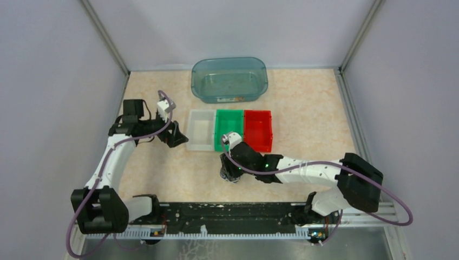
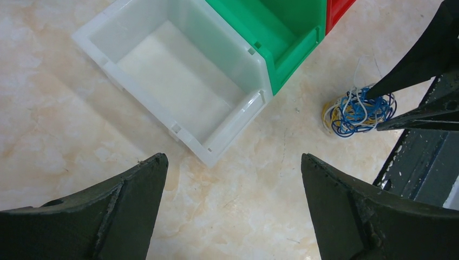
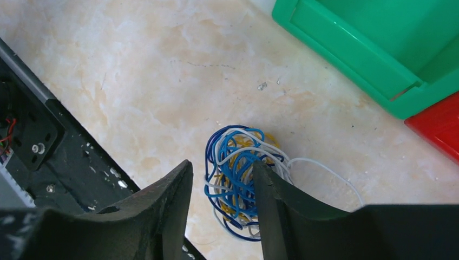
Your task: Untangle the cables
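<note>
A tangled ball of blue, yellow and white cables (image 3: 234, 173) lies on the marble table, close to the black front rail. It also shows in the left wrist view (image 2: 354, 111). My right gripper (image 3: 221, 163) is open and low over the ball. Its right finger presses into the tangle and its left finger stands just clear of it. One white strand (image 3: 325, 168) loops out to the right. My left gripper (image 2: 233, 158) is wide open and empty, above bare table by the near corner of the white bin (image 2: 178, 81).
White (image 1: 200, 130), green (image 1: 229, 129) and red (image 1: 258, 130) bins stand in a row mid-table. A teal tub (image 1: 229, 79) sits behind them. The black rail (image 1: 233, 214) runs along the front edge, just beside the cable ball.
</note>
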Motion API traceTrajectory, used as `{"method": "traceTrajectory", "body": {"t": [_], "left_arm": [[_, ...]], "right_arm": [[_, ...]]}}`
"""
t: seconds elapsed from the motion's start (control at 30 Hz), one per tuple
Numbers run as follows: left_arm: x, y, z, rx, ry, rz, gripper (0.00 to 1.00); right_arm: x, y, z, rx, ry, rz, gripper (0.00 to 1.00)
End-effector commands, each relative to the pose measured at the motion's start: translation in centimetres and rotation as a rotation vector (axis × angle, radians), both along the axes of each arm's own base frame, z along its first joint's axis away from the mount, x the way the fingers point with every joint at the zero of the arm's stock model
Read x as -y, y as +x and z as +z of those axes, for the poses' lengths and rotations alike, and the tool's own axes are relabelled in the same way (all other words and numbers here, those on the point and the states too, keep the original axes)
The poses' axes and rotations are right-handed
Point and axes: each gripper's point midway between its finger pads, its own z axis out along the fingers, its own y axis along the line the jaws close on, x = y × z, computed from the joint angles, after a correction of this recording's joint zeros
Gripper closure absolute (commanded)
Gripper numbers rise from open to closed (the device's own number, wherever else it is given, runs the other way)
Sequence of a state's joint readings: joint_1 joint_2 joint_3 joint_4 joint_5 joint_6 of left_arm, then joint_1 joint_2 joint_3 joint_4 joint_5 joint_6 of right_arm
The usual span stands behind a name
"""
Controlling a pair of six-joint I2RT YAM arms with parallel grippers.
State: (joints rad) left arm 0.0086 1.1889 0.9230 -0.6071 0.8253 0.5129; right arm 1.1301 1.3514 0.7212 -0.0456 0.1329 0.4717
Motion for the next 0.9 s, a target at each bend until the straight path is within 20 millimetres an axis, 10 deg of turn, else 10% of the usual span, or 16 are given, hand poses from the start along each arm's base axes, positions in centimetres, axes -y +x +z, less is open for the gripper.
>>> {"method": "traceTrajectory", "body": {"t": [0.0,0.33,0.87], "left_arm": [[0.4,-1.0,0.6,0.011,-0.019,-0.033,0.02],[0.8,-2.1,2.7,0.08,-0.036,-0.069,0.01],[2.8,-6.1,4.2,0.19,-0.107,-0.194,0.01]], "right_arm": [[-1.6,0.8,1.7,0.025,0.051,-0.027,0.57],[-4.9,1.5,4.8,0.033,0.186,-0.013,1.0],[-8.9,2.0,14.4,0.101,0.478,0.034,1.0]]}}
